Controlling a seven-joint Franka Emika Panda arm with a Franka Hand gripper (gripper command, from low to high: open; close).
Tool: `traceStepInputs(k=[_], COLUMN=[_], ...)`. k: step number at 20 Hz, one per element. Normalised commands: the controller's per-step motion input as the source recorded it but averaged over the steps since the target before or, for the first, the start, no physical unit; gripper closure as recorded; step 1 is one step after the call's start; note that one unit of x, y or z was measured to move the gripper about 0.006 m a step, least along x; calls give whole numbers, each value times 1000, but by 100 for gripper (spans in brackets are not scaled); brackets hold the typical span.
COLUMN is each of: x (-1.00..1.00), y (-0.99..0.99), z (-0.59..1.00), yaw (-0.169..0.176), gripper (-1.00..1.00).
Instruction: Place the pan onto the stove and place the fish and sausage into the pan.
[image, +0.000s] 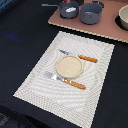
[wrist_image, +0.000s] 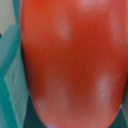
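Observation:
The pan is shallow, round and blue-grey. It stands on the pinkish-brown stove at the back, and its thin handle points to the exterior view's left. The small white fish lies inside the pan. The red sausage fills almost the whole wrist view, very close to the camera. A teal finger lies against its side, so the gripper is holding it. Neither the arm, the gripper nor the sausage shows in the exterior view.
A deeper grey pot stands on the stove beside the pan. A bowl sits at the right edge. In front lies a pale striped placemat with a round plate and two pieces of orange-handled cutlery.

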Motion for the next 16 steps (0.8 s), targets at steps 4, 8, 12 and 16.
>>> traceStepInputs(k=[4, 8, 12, 16], x=[1, -31, -30, 32], y=[353, 334, 309, 89], z=[-17, 320, 528, 1000], yaw=[-6, 0, 0, -29], gripper=[-100, -100, -100, -100])
